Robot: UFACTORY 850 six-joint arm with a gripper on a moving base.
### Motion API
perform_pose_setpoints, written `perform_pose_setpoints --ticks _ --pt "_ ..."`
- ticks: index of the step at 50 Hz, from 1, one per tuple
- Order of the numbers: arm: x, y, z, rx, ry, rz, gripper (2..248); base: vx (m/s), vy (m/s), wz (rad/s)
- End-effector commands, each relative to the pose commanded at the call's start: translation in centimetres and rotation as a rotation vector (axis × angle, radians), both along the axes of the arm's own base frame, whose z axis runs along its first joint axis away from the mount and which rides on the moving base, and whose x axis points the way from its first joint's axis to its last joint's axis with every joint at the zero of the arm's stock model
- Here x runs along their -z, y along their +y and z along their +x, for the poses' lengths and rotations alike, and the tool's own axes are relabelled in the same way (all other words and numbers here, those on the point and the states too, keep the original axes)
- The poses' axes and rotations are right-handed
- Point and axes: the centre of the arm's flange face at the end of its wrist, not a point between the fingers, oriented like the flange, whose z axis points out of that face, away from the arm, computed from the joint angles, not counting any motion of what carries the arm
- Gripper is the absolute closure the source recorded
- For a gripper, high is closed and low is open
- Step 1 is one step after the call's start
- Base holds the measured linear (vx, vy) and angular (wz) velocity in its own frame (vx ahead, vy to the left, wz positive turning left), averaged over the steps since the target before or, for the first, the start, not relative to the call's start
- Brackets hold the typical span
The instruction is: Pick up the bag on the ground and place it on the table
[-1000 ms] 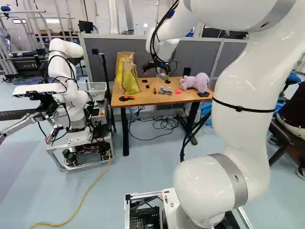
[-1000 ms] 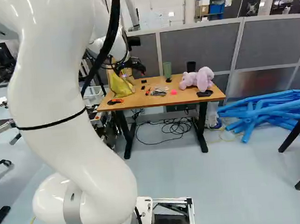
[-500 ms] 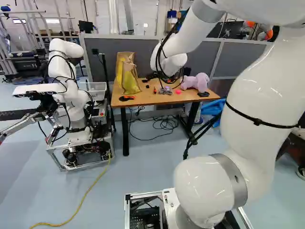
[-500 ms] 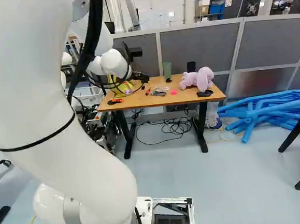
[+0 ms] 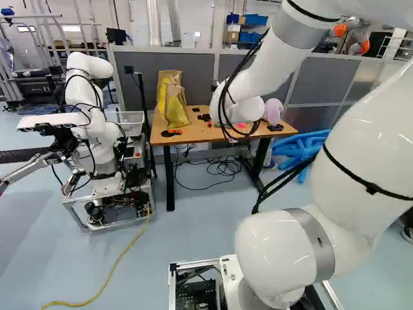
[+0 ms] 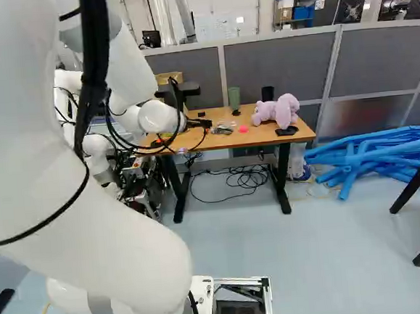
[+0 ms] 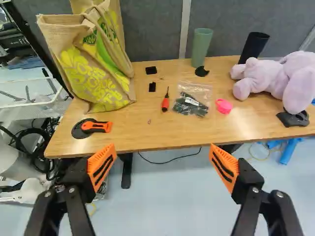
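jute bag stands on table, likely placed already | fingers wide apart, holding nothing, presumably needing no grip

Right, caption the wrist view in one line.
Open hand facing a table with a bag and plush toy.

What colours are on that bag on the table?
Tan, with yellow and green patterning; the bag shows best in the wrist view.

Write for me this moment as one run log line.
bag: standing on table | gripper: open, empty | plush toy: table's other end
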Motion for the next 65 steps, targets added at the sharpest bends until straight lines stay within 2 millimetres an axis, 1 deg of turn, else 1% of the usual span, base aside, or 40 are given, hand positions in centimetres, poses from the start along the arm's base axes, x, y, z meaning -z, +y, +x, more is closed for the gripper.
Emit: perform_pose_setpoints --ticks 17,33,47,65 --pt "2.6 -0.4 -4.6 -0.001 -0.062 -0.012 3 0.0 0.0 0.0" --pt "4.5 -0.7 -8.2 -0.002 -0.108 -0.021 3 0.0 0.0 0.0" --pt "5.8 -0.8 -10.6 -0.003 -0.138 -0.026 3 0.0 0.0 0.0" --pt "6.8 -0.9 -12.6 -0.003 -0.162 -0.03 3 0.0 0.0 0.0"
